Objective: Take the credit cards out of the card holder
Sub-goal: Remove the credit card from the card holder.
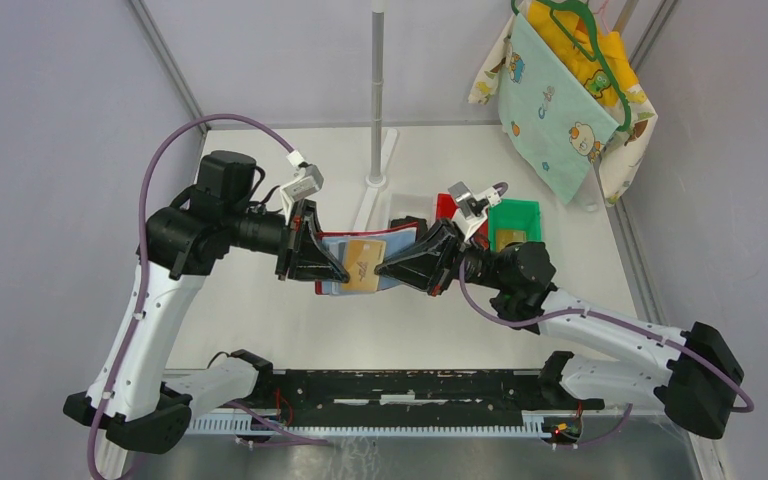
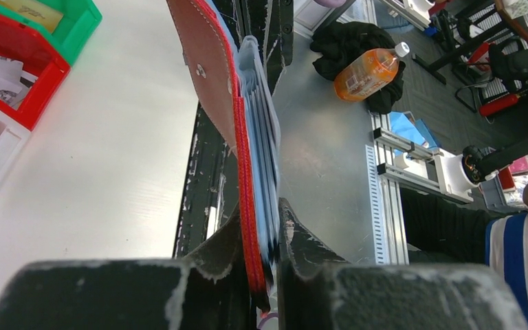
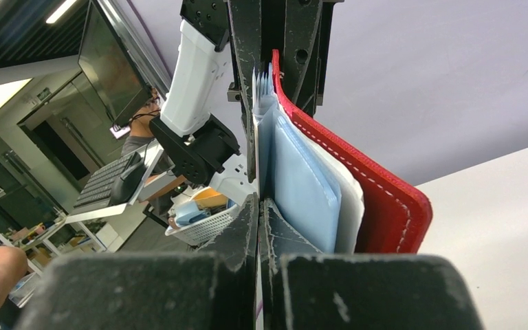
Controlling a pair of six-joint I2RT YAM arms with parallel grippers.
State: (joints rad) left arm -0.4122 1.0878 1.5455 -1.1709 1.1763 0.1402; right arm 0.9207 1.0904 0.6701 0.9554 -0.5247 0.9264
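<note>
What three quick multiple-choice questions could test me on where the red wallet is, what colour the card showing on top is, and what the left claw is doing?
1. Where is the card holder? A in a bin; B held up between the two arms; C lying flat on the table.
2. What colour is the face of the top card? A tan; B black; C purple.
3. The left gripper is: A wide open; B out of view; C clamped on the card holder.

Answers: B, the overhead view shows it between the left gripper and the right gripper. A, its face shows tan from above. C, the left wrist view shows both fingers pressed against the holder.
</note>
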